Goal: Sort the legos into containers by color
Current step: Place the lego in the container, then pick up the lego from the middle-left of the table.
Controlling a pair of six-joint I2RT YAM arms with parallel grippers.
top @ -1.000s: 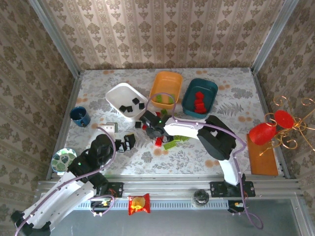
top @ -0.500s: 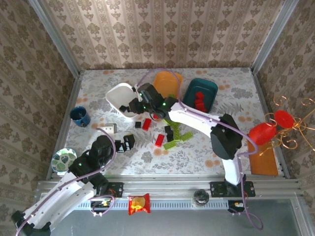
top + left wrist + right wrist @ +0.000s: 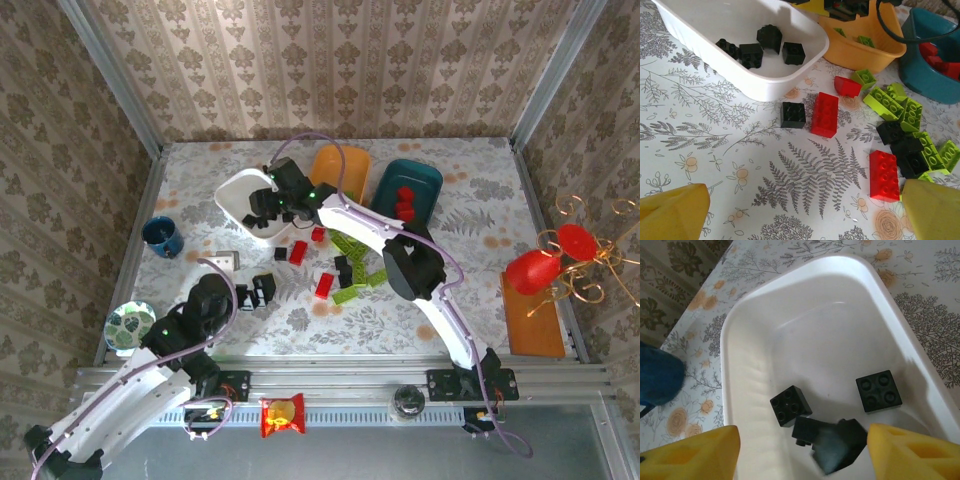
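- The right gripper (image 3: 802,452) hangs over the white tray (image 3: 740,320), its blocky yellow fingers (image 3: 692,452) spread wide with nothing between them.
- The left gripper (image 3: 802,215) hovers well above the table (image 3: 740,150), its yellow fingers (image 3: 672,212) parted and empty.
- The white tray is smooth glossy plastic with rounded corners and sloping walls. Inside it lie black studded bricks (image 3: 788,405): two are square with four studs each, and more lie blurred together at the near end.
- Beside it stand the orange tray (image 3: 865,47), holding lime green pieces, and the teal tray (image 3: 920,75), holding red ones.
- Loose on the table, just outside the white tray's wall, a square black brick (image 3: 792,114) lies beside a long red brick (image 3: 824,114).
- Further right is a cluster: a small tilted red piece (image 3: 846,86), long lime green bricks (image 3: 890,102), black squares (image 3: 900,145) and another long red brick (image 3: 884,175).
- The table covering is shiny white, printed with grey ferns and orange flowers.
- A dark blue cup (image 3: 657,380) stands apart from the white tray.
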